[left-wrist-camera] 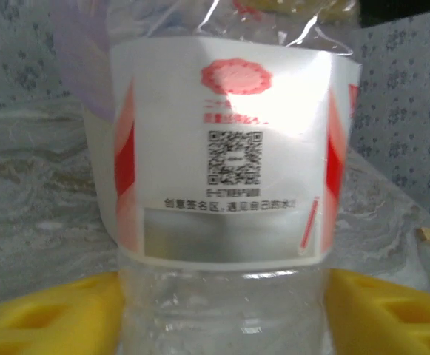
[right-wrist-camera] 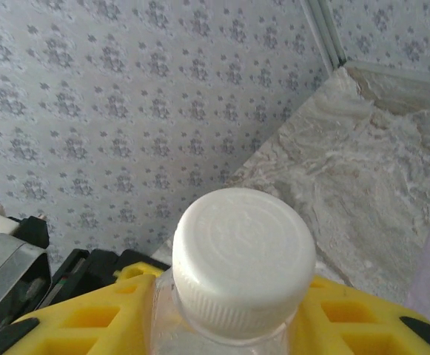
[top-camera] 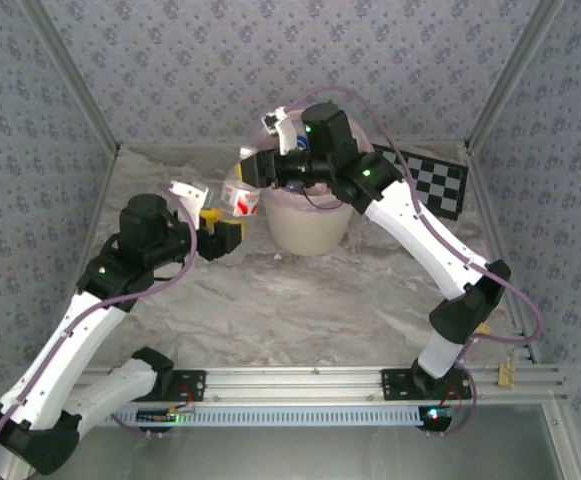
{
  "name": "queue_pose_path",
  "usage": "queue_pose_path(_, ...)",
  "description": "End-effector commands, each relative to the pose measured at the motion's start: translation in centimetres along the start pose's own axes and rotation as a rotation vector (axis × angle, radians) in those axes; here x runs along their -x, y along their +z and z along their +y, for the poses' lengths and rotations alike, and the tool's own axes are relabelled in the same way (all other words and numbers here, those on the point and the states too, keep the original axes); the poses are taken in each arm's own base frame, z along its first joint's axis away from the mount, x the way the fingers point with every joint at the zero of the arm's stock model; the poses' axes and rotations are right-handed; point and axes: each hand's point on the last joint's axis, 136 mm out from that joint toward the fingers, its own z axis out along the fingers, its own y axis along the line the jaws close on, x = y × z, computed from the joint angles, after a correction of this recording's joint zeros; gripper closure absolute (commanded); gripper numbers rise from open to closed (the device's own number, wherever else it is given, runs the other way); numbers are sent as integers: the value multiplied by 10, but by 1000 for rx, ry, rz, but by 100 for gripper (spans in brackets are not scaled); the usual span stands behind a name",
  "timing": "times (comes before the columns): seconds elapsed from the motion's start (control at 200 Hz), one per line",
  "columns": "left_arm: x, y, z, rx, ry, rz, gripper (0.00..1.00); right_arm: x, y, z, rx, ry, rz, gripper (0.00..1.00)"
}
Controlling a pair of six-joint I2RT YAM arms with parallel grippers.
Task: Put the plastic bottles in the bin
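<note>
Seen from above, two white robot arms reach from the near edge of a table [top-camera: 270,300] covered in a pale marbled sheet. Walls of grey flowered wallpaper enclose it.

The left arm bends inward from the lower left. The left gripper [top-camera: 222,230] has yellow fingers [left-wrist-camera: 44,318] and points towards the middle of the table. At its tip is a red-label bottle [top-camera: 240,200], raised off the table and just beside the left side of the bin [top-camera: 310,230], near the rim. In the left wrist view this clear bottle stands between the two yellow fingers, its white label with red side bands and a printed square code facing the camera. The fingers sit right against the bottle's sides, but I cannot tell whether they are gripping it or have let go.

The bin is a round cream-white wastebasket standing at the middle back of the table. Its pale lilac bag [left-wrist-camera: 78,52] shows behind the bottle in the left wrist view.

The right arm arches in from the lower right, and the right gripper [top-camera: 248,162] hangs over the left part of the bin's opening. In the right wrist view its yellow fingers are closing on a white-cap bottle [right-wrist-camera: 237,251], around the clear body just below the ribbed cap, which points at the camera.

A black-and-white checkerboard [top-camera: 430,185] lies flat at the back right, to the right of the bin.
</note>
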Motion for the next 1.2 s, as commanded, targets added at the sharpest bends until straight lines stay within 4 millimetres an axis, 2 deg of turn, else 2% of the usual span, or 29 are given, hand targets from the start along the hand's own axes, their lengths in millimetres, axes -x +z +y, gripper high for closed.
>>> queue_pose_path(0.0, 47, -16, -17, -37, 79, -141, 10, 31, -17, 13, 35, -41, -79, 60)
queue_pose_path(0.05, 55, -20, -20, -43, 92, -166, 4, 45, -28, 14, 27, -58, -120, 61)
queue_pose_path(0.17, 73, -31, -23, -33, 103, -232, 3, 80, -65, 14, -9, -88, -244, 65)
queue_pose_path(0.31, 87, -36, -9, 52, 45, -292, 3, 116, -121, -2, -110, -106, -399, 67)
queue_pose_path(0.425, 94, -25, 8, 127, -27, -301, 3, 137, -163, -22, -189, -96, -510, 69)
queue_pose_path(0.495, 98, -13, 17, 154, -70, -296, 4, 145, -180, -33, -222, -87, -558, 70)
queue_pose_path(0.555, 101, 0, 26, 179, -121, -290, 5, 150, -187, -44, -247, -78, -577, 70)
queue_pose_path(0.625, 103, 14, 40, 218, -186, -287, 6, 153, -186, -59, -260, -55, -574, 70)
queue_pose_path(0.735, 104, 36, 54, 230, -258, -291, 9, 151, -165, -80, -247, -15, -519, 71)
queue_pose_path(0.83, 106, 54, 56, 178, -283, -290, 11, 145, -144, -98, -238, 22, -455, 71)
queue_pose_path(0.925, 107, 71, 52, 83, -304, -279, 12, 139, -128, -107, -224, 49, -420, 71)
queue_pose_path(1.025, 103, 78, 63, 115, -320, -260, 17, 131, -114, -118, -239, 68, -373, 71)
queue_pose_path(1.105, 99, 81, 78, 148, -362, -269, 29, 123, -103, -125, -246, 90, -330, 71)
queue_pose_path(1.194, 98, 90, 90, 87, -439, -284, 30, 113, -90, -129, -256, 114, -290, 71)
